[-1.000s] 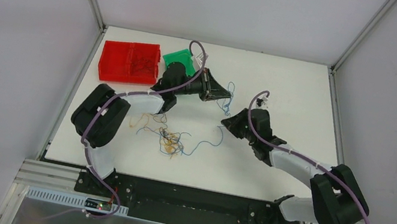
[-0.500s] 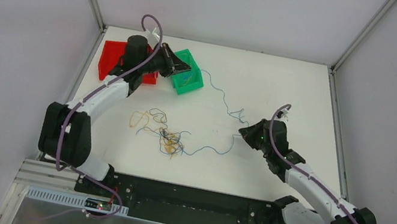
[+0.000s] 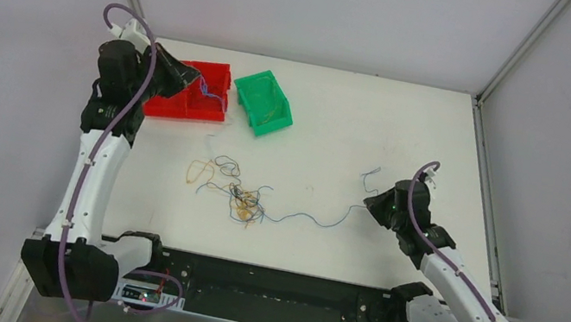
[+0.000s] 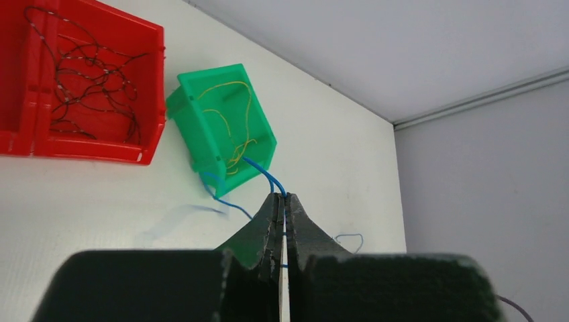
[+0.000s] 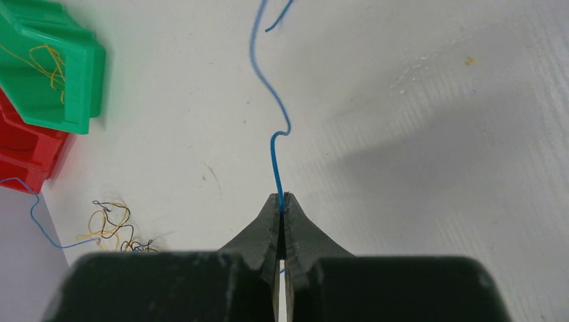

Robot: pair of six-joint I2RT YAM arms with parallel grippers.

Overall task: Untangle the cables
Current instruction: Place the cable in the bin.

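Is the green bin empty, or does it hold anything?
Not empty. Thin yellow-orange cables lie inside the green bin, seen in the left wrist view.

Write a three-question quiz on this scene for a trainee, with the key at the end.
1. True or false: the left fingers and the right fingers are each shut on a blue cable.
2. Which cables lie in the green bin? A dark, B yellow, C purple.
3. Name the bin that holds the dark cables.
Key: 1 true; 2 B; 3 the red bin.
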